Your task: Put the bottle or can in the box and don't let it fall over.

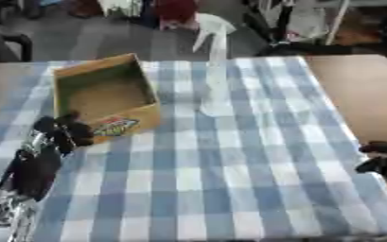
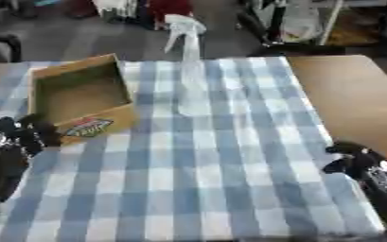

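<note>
The job at this moment is the reach and grasp, since neither robot hand holds anything. To do it well, the working robot hand should come at the spray bottle from the side, close round the clear body low down rather than near the trigger head, lift straight up, carry it over the box rim without tipping, and set the base flat on the box floor before letting go. The bottle is tall and narrow, so I judge it topples easily if nudged high up or released while leaning.

Nearest, the left robot hand (image 1: pixel 60 134) sits at the lower left of the desk (image 1: pixel 229 189), its arm running up from the bottom corner. Its fingers look loosely curled with nothing in them, their tips just beside the near front corner of the box; whether they touch the cardboard I cannot tell. The right robot hand (image 2: pixel 349 158) hovers at the right edge of the checked cloth, fingers bent and empty, well apart from bottle and box.

Farther on, the open cardboard box (image 1: pixel 105 92) stands on the left part of the desk, empty inside. The spray bottle (image 1: pixel 215 80) stands upright near the middle of the desk, to the right of the box and apart from it.
</note>
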